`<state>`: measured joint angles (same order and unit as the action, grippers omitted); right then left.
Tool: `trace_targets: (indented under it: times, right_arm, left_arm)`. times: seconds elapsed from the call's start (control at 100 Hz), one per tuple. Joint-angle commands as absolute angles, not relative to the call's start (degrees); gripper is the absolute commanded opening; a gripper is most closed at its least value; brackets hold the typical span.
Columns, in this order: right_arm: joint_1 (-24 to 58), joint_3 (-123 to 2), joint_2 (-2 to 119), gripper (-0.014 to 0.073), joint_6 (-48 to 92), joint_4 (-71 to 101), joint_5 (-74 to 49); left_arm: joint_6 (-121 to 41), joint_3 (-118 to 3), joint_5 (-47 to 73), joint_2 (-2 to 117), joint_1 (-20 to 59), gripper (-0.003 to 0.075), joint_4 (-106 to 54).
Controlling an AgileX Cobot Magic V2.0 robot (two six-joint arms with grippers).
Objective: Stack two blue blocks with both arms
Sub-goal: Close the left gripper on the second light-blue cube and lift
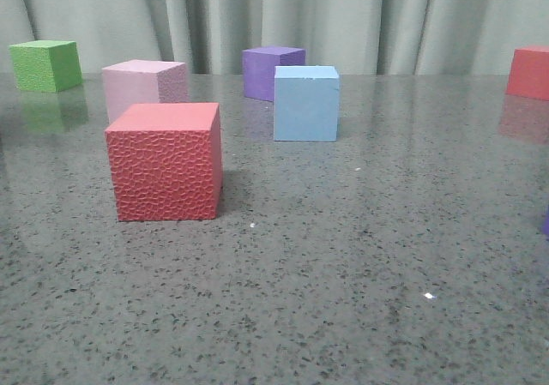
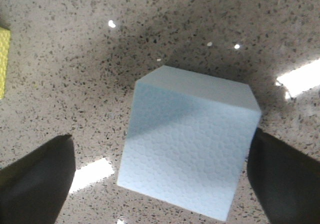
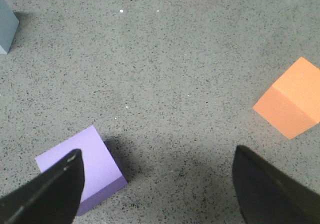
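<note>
1. Blue block point(image 2: 187, 154) lies on the speckled table point(image 2: 75, 74), between the left gripper point(image 2: 165, 184)'s two spread fingers and touching neither. The jaws look lined up to straddle it for a grasp.
2. A second blue block point(image 1: 306, 103) stands mid-table, beside the purple cube point(image 1: 271, 71) and behind the red cube point(image 1: 165, 160).
3. Right gripper point(image 3: 157, 189) hangs wide and empty over bare table, a purple cube point(image 3: 82, 171) by one finger. It seems to be waiting its turn.
</note>
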<state>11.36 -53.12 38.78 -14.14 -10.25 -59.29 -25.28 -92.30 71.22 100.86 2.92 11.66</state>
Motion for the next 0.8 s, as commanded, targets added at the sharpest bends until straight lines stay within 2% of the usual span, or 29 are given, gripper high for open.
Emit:
trace_targets:
  times: [0.0,0.53,0.62,0.79]
  right_arm:
    - [10.93,-54.30,38.62,0.0600,-13.79,-11.70,-55.52]
    - [10.93,-54.30,38.62,0.0600,-13.79,-11.70,-55.63]
    - [10.93,-54.30,38.62,0.0600,-13.79,-11.70,-55.63]
    - [10.93,-54.30,38.62,0.0600,-13.79,-11.72,-55.56]
  left_arm:
    - [-25.49,-93.71,72.97,98.75,2.86,0.0672,11.34]
    - [-25.49,-93.71,73.08,102.11,2.86,0.0655,9.85]
    - [-25.49,-93.71,73.08,102.11,2.86,0.0569,9.85]
    - [-25.49,-93.71,73.08,102.11,2.86,0.0323,9.85]
